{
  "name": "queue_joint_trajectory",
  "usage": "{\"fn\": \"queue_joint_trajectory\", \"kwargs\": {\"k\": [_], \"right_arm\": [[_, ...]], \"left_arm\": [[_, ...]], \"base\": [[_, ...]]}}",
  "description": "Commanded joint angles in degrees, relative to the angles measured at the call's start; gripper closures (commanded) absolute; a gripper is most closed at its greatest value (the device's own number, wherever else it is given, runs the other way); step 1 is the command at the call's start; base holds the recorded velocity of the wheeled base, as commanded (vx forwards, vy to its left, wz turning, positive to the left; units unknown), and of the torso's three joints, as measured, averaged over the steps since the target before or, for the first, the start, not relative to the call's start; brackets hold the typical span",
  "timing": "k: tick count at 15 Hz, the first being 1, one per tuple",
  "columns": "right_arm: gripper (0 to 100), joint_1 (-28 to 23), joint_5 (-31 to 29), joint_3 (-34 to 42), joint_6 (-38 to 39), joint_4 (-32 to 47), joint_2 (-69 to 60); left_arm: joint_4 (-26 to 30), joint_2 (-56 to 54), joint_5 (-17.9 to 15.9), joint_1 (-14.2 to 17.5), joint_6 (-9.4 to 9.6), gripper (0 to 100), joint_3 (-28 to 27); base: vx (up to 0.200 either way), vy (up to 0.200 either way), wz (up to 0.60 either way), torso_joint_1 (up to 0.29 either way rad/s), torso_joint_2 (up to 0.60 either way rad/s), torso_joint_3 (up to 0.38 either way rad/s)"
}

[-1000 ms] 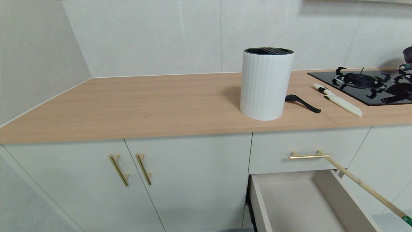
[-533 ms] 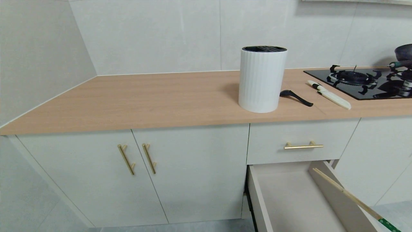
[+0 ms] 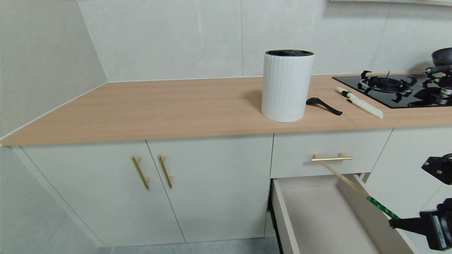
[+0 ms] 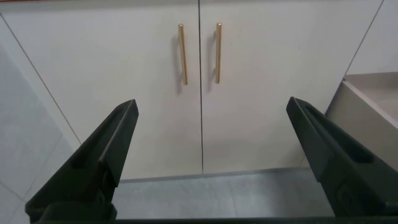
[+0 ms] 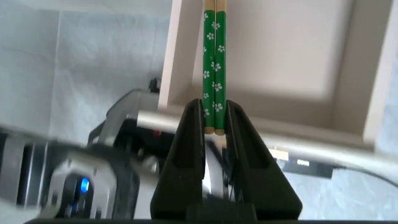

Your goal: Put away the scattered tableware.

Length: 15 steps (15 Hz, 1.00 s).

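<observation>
Right gripper (image 3: 392, 223) is sitting low, beside the right wall of the open drawer (image 3: 279, 208). Its jaws are clamping together on a pair of chopsticks (image 3: 348, 181) at their green, flower-printed ends.

In the right wrist view, the gripper (image 5: 214, 115) is pinching both chopsticks (image 5: 214, 62) side by side. They are running away from it over the pale floor of the drawer (image 5: 292, 56).

From the gripper, the chopsticks are slanting up and away across the drawer's right wall. Their bare wooden tips are lining up with the gold handle (image 3: 332, 158) of the shut drawer above. Contact there cannot be told.

Left gripper (image 4: 211, 106) is holding nothing. Its fingers (image 4: 115, 140) are standing wide apart, facing the two cabinet doors (image 4: 124, 81).

Farther off and above the right gripper, the table (image 3: 159, 109) is carrying:
- a white ribbed holder (image 3: 286, 88), upright
- a black spoon (image 3: 323, 105) just beside the holder
- a pale knife (image 3: 360, 103) between the spoon and the stove (image 3: 399, 90)
</observation>
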Motion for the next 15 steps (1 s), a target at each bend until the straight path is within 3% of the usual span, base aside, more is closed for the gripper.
{"fn": "queue_joint_trajectory", "kwargs": {"k": [1, 4, 10, 15], "right_arm": [[100, 0.0, -0.1, -0.5, 0.1, -3.3, 8.0], [100, 0.1, -0.1, -0.4, 0.0, -7.9, 13.6], [100, 1.2, -0.1, -0.4, 0.0, -8.9, 19.6], [100, 1.6, -0.1, -0.5, -0.1, -17.8, 25.1]], "left_arm": [[0.0, 0.0, 0.0, 0.0, 0.02, 0, 0.0], [0.0, 0.0, 0.0, 0.0, 0.02, 0, 0.0], [0.0, 0.0, 0.0, 0.0, 0.02, 0, 0.0], [0.0, 0.0, 0.0, 0.0, 0.02, 0, 0.0]], "base": [[0.000, 0.000, 0.00, 0.000, 0.00, 0.000], [0.000, 0.000, 0.00, -0.084, 0.30, 0.212], [0.000, 0.000, 0.00, -0.083, 0.44, 0.348], [0.000, 0.000, 0.00, -0.017, 0.22, 0.202]]}}
